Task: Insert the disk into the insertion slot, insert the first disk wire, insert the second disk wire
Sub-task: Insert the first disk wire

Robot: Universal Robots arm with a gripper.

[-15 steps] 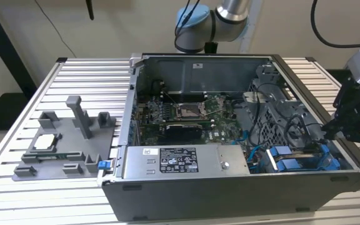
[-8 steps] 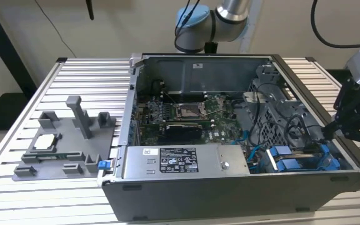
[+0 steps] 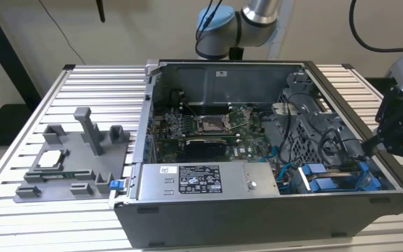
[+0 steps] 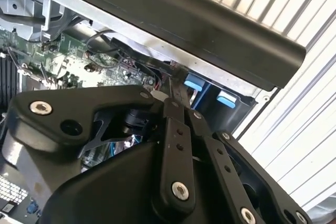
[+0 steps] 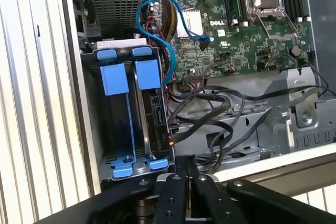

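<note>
**Disk seated in its bay, gripper clenched close by**

In the exterior view, the black gripper (image 3: 375, 143) hangs at the exterior view's right, over the open dark grey computer case (image 3: 257, 220), near the bright blue drive frames (image 3: 327, 182). In the second wrist view, its jaws are pressed together, with nothing seen between them. In the first wrist view, the flat silver disk in its blue plastic frame (image 5: 148, 77) sits inside the grey metal insertion slot (image 5: 92, 108), close to the gripper's tip, with loose black cables (image 5: 220, 124) beside it.

Drive frames (image 5: 113, 78) smooth blue plastic; pincer (image 5: 186, 160) matt blk.
</note>
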